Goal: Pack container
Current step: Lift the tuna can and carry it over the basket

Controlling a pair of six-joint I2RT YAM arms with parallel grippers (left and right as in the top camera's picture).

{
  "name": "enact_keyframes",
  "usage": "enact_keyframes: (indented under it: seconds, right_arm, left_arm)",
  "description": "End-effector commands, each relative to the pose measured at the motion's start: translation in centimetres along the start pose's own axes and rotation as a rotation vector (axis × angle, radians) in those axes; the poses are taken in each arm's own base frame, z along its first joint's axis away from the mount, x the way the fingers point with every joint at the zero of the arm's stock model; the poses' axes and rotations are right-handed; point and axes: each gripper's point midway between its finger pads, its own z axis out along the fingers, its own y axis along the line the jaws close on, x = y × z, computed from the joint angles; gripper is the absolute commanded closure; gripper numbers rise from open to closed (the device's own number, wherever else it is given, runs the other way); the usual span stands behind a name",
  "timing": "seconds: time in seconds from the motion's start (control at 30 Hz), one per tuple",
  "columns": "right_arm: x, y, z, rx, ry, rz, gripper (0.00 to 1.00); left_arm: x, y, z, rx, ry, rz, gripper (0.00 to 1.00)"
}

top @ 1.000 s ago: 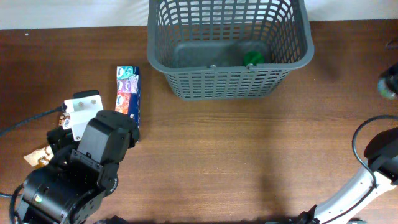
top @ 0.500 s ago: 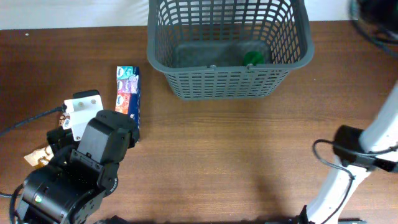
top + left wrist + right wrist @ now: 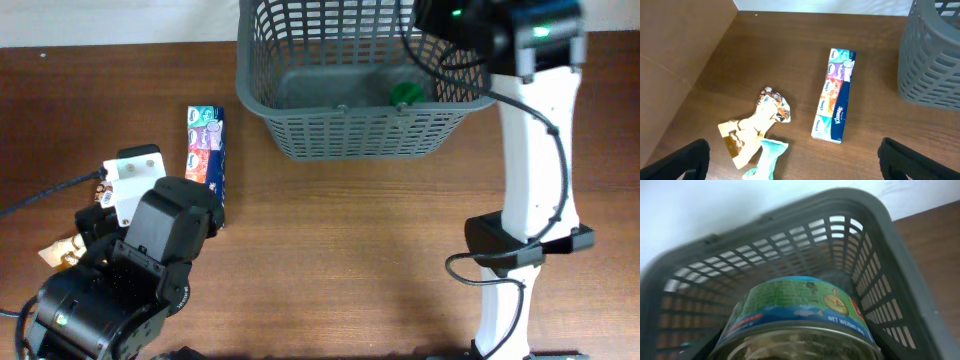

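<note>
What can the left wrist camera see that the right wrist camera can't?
Only the left wrist camera sees the tissue pack and the crumpled wrappers lying on the table. Only the right wrist camera sees a tin can with a green and blue label, very close up. Both see the grey basket.

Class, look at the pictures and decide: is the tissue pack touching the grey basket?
Apart. The left wrist view shows a strip of bare table between the tissue pack and the basket; the overhead view agrees.
</note>
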Motion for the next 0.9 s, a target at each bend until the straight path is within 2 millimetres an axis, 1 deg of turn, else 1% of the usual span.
enact_keyframes:
  seconds: [0.0, 0.07, 0.2, 0.37, 0.47, 0.67, 0.87]
  right_arm:
    - [-0.1, -1.5, 1.5, 0.128, -0.03, -0.053, 0.96]
    - [1.1, -1.8, 3.5, 0.15, 0.013, -0.067, 0.96]
    - [3.4, -2.5, 6.5, 0.19, 0.089, -0.09, 0.96]
    - [6.3, -3.3, 9.5, 0.225, 0.17, -0.11, 0.96]
    - [7.7, -3.7, 10.8, 0.236, 0.207, -0.119, 0.96]
    - [10.0, -4.1, 12.7, 0.237, 0.263, -0.126, 0.96]
    - [12.0, -3.2, 14.0, 0.16, 0.329, -0.155, 0.96]
  left_arm:
    - [-0.2, 0.0, -0.1, 0.008, 0.0, -0.005, 0.0]
    - [-0.2, 0.0, -0.1, 0.008, 0.0, -0.005, 0.0]
    - [-0.2, 0.0, -0.1, 0.007, 0.0, -0.005, 0.0]
    - [-0.2, 0.0, -0.1, 0.008, 0.0, -0.005, 0.01]
    - [-0.2, 0.0, -0.1, 0.008, 0.0, -0.005, 0.0]
    - [-0.2, 0.0, -0.1, 0.008, 0.0, -0.005, 0.0]
    - [-0.2, 0.0, -0.1, 0.007, 0.0, -0.005, 0.0]
